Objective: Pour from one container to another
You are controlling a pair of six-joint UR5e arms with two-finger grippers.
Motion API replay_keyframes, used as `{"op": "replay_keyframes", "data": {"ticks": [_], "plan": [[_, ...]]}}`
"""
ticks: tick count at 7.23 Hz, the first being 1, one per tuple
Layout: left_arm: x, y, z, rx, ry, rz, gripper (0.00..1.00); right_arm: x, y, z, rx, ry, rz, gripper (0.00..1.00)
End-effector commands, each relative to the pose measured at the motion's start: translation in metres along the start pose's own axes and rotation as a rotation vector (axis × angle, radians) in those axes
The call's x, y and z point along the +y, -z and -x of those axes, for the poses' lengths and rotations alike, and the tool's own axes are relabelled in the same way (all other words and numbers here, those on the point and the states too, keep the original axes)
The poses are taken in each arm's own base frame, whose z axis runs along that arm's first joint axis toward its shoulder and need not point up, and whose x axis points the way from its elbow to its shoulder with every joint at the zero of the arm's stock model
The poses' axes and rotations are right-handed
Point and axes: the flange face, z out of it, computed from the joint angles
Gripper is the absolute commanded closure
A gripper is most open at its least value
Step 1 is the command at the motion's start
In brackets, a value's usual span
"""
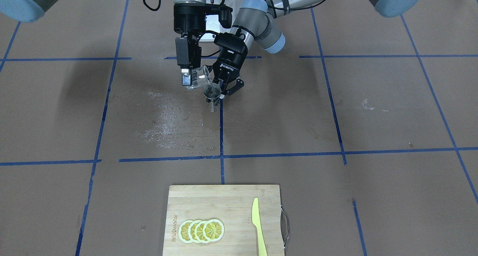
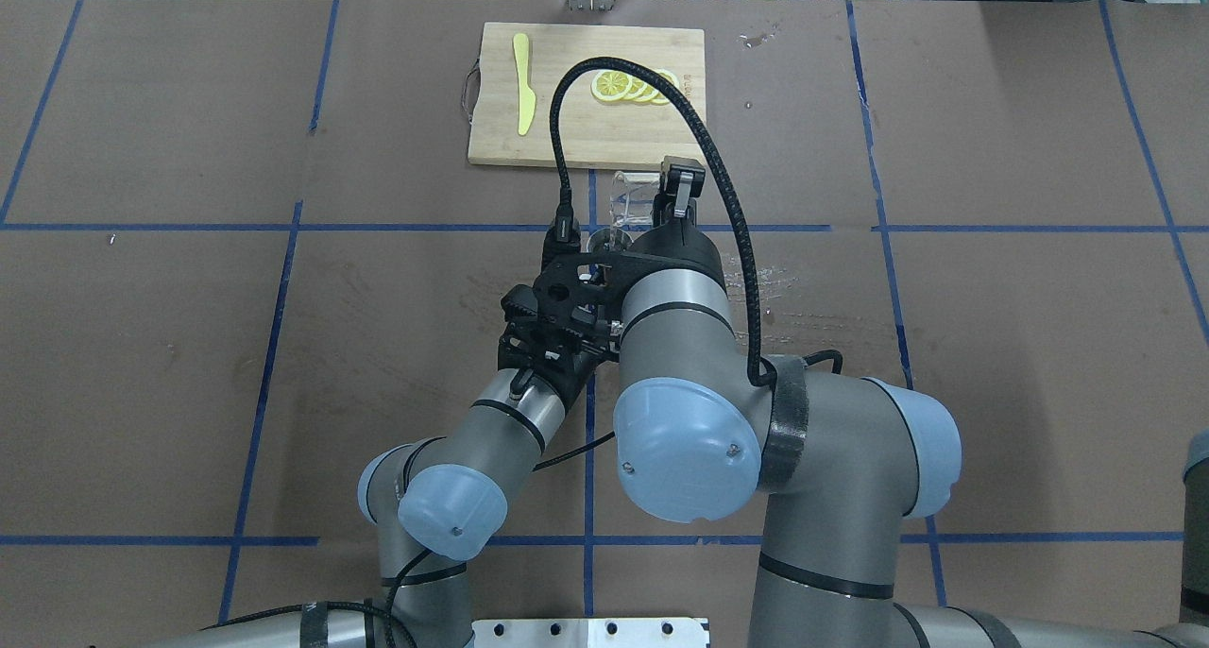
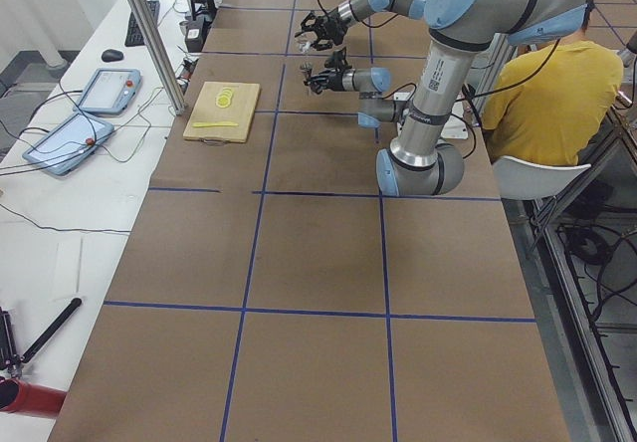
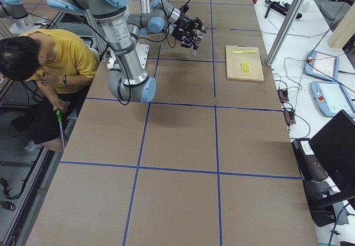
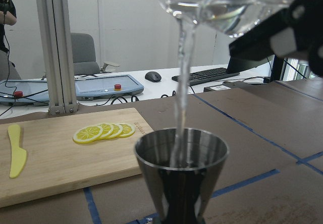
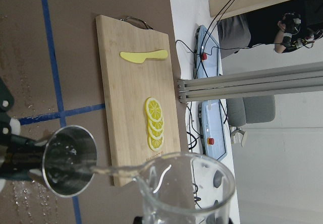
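In the front-facing view my right gripper is shut on the clear glass cup, which is tilted with its lip over the steel jigger. My left gripper is shut on the jigger and holds it upright above the table. The left wrist view shows a thin stream of water falling from the glass cup into the jigger. From the right wrist, the glass cup fills the bottom of the frame and the jigger's mouth lies below its lip.
A wooden cutting board lies at the table's operator side with lemon slices and a yellow knife on it. A wet patch marks the brown table under the grippers. A person in yellow sits beside the robot.
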Motion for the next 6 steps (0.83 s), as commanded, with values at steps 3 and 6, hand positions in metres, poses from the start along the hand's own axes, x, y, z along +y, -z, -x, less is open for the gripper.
{"op": "replay_keyframes", "data": {"ticks": [3, 6], "plan": [[-0.0012, 0.0, 0.0005, 0.0, 0.002, -0.002, 1.0, 0.0006, -0.0011, -0.0011, 0.002, 0.047, 0.004, 1.0], [-0.0024, 0.0004, 0.0001, 0.001, 0.001, -0.003, 1.0, 0.0026, -0.0059, 0.0062, 0.003, -0.105, 0.009, 1.0]]}}
